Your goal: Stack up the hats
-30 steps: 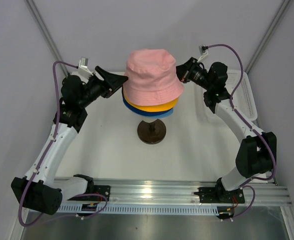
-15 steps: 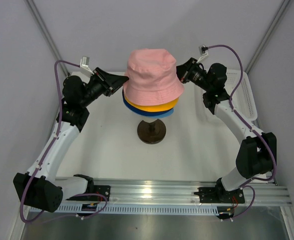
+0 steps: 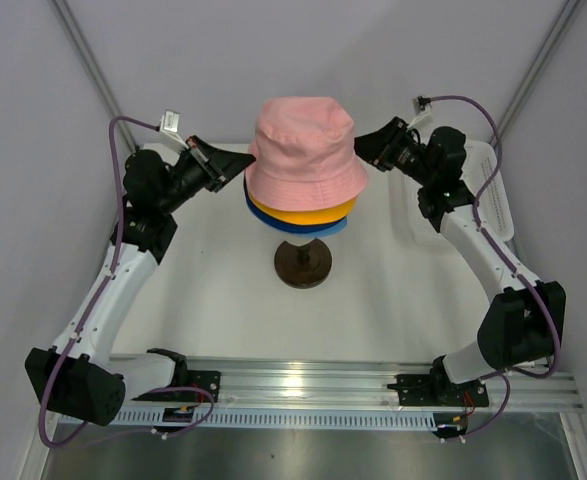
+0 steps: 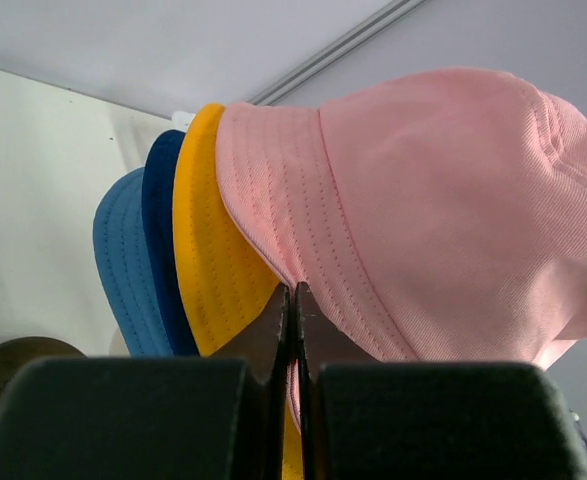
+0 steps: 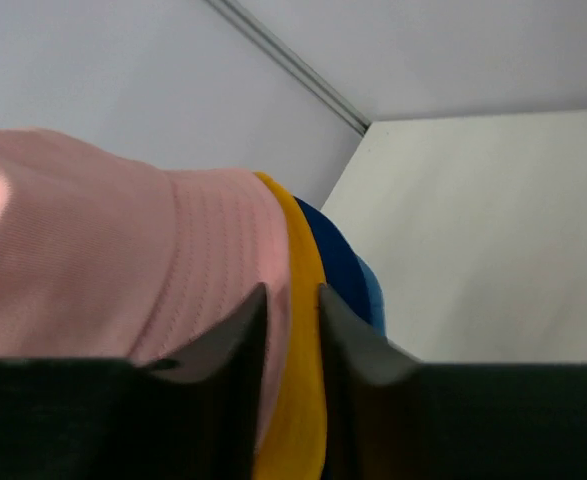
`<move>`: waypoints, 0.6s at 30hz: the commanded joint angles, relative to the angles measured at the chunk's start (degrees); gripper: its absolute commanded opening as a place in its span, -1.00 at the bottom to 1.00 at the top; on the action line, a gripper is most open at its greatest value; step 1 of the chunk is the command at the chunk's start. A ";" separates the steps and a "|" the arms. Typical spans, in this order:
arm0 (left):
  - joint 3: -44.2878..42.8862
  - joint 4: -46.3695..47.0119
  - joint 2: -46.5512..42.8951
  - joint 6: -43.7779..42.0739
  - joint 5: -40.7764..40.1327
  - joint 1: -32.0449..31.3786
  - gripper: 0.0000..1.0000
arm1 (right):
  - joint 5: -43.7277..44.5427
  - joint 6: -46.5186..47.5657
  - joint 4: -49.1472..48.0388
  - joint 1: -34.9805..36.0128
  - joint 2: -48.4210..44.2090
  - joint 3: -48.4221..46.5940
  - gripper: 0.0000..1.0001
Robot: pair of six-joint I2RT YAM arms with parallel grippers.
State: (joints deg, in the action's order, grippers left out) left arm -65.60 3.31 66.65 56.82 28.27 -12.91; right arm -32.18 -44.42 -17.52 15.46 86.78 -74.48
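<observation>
Four hats sit stacked on a stand: the pink hat (image 3: 303,145) on top, the yellow-orange hat (image 3: 303,213) under it, then the navy hat (image 4: 163,230) and the light blue hat (image 3: 311,231) lowest. My left gripper (image 3: 245,160) is at the stack's left side, shut on the pink hat's brim (image 4: 273,230); its fingertips (image 4: 281,295) pinch the fabric edge. My right gripper (image 3: 363,148) is at the stack's right side, jaws apart. The pink (image 5: 93,240) and yellow-orange (image 5: 303,300) brim edges lie in the gap between its fingers (image 5: 258,310).
The stand's dark round base (image 3: 303,265) rests on the white table; whatever the hats sit on is hidden under them. A white mesh basket (image 3: 493,190) lies at the right wall, behind the right arm. Enclosure walls stand close on both sides.
My left gripper closed on the pink brim. My right gripper opened off the brim and its arm drew back a little to the right. The stack has not moved.
</observation>
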 commanded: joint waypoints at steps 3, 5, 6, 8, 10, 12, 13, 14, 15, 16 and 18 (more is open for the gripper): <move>-1.46 0.73 -2.75 -5.57 0.91 -1.68 -0.99 | 0.11 -10.14 11.26 -7.02 -7.75 1.09 0.14; -0.76 1.17 -3.54 -6.28 -0.23 -2.38 -0.99 | -2.35 -14.78 10.41 -9.13 -9.69 3.10 0.25; -0.14 1.43 -3.72 -6.28 -0.58 -3.00 -0.99 | -2.88 -16.47 8.14 -9.57 -10.83 4.07 0.26; 0.47 1.96 -4.51 -6.45 -1.46 -3.44 -0.99 | -3.24 -21.37 6.37 -10.19 -14.44 6.70 0.30; 1.00 1.44 -5.30 -6.63 -2.60 -4.23 -0.99 | -2.28 -24.64 3.99 -10.19 -18.73 8.81 0.35; 1.88 1.35 -7.14 -6.72 -5.49 -5.19 -0.99 | -1.31 -28.94 2.06 -9.67 -21.64 12.68 0.39; 2.23 1.26 -7.76 -6.89 -6.47 -5.55 -0.99 | -0.61 -30.18 1.88 -9.58 -24.27 13.82 0.43; 2.93 1.08 -8.29 -6.98 -7.26 -5.81 -0.99 | -0.08 -31.33 1.70 -8.97 -25.51 15.92 0.45; 3.02 0.65 -9.34 -7.16 -8.57 -6.42 -0.99 | 0.54 -33.16 1.52 -8.61 -26.83 16.90 0.47; 3.37 0.38 -9.96 -7.51 -9.19 -6.69 -0.99 | 1.85 -33.79 1.52 -8.09 -27.97 17.69 0.49; 3.73 -0.49 -11.27 -7.69 -10.86 -7.39 -0.99 | 3.44 -34.41 3.44 -6.68 -30.70 18.75 0.52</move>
State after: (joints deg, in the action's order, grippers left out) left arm -62.13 1.72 58.35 50.87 20.67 -18.76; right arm -31.64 -73.49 -12.75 7.20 59.02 -57.12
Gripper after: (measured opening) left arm 0.011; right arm 0.750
